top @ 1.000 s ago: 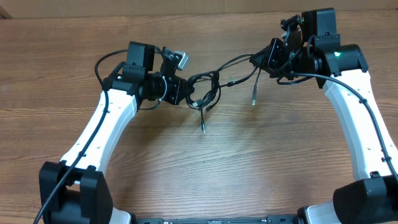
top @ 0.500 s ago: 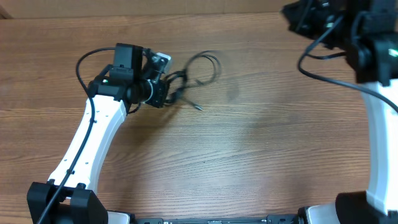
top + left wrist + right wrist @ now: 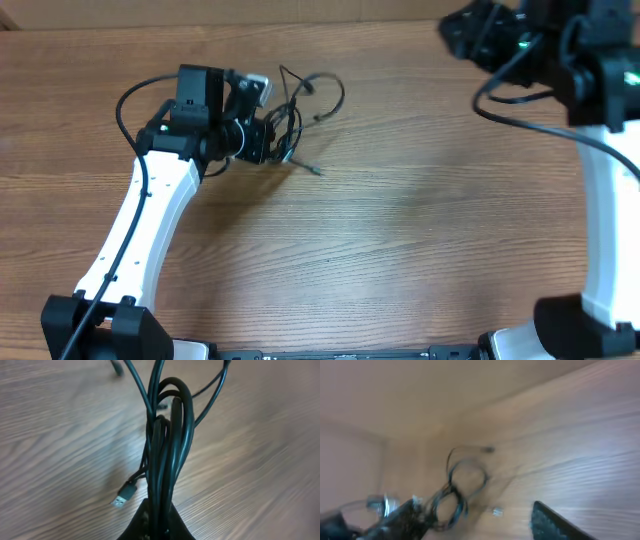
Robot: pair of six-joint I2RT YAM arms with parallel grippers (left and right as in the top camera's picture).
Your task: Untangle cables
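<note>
The cables (image 3: 308, 100) are a bunch of thin black loops at the back left of the table. My left gripper (image 3: 268, 142) is shut on them. In the left wrist view several strands of the cables (image 3: 167, 445) run up from between the left gripper (image 3: 160, 527) fingers, and a USB plug tip (image 3: 124, 496) hangs free well above the wood. My right gripper (image 3: 465, 30) is raised at the far right, well away from the bundle. Its one visible finger (image 3: 555, 522) stands off to the side with nothing against it, so it is open. From there the cables (image 3: 462, 487) look small and blurred.
The wooden table (image 3: 400, 250) ends at a back edge (image 3: 380, 22) close behind both grippers. Thick black arm wires (image 3: 125, 100) loop beside the left arm and the right arm (image 3: 520, 95). A loose plug tip (image 3: 316, 171) hangs right of the left gripper.
The right gripper let go of the cable strand and swung up and away to the far right. The left arm pulled the whole bundle left and back; the loops now bunch at its jaws.
</note>
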